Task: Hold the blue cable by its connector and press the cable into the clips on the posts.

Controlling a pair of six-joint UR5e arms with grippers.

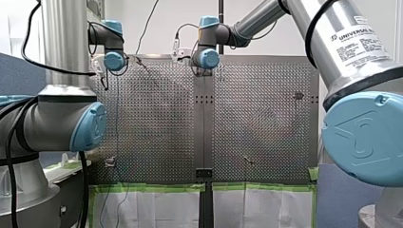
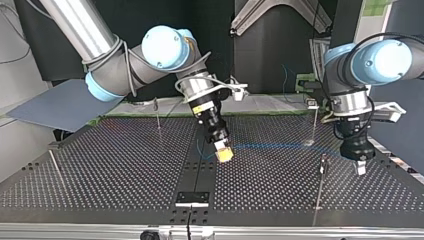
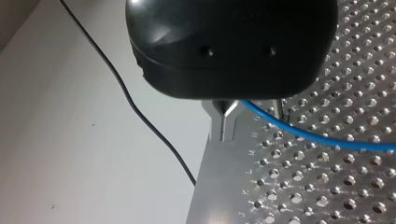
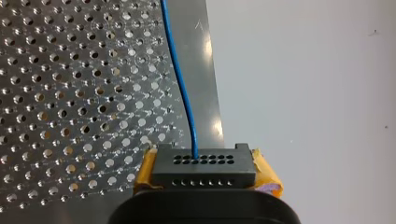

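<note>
At the top view's left, the right gripper point(image 2: 224, 154) clamps yellow-padded fingers on the black plastic connector point(image 4: 204, 165). Only the right wrist view shows its rows of holes. The thin blue cable point(image 2: 270, 146) runs low over the perforated metal surface point(image 2: 125, 165) toward the left gripper point(image 2: 359, 167). That gripper's fingers are closed.

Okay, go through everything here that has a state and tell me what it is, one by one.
right claw, shut on connector.
connector, held between yellow pads.
blue cable, plugged into connector, running toward left claw.
left claw, shut; hold on blue cable unclear.
posts, upright; clips too small to judge.
</note>
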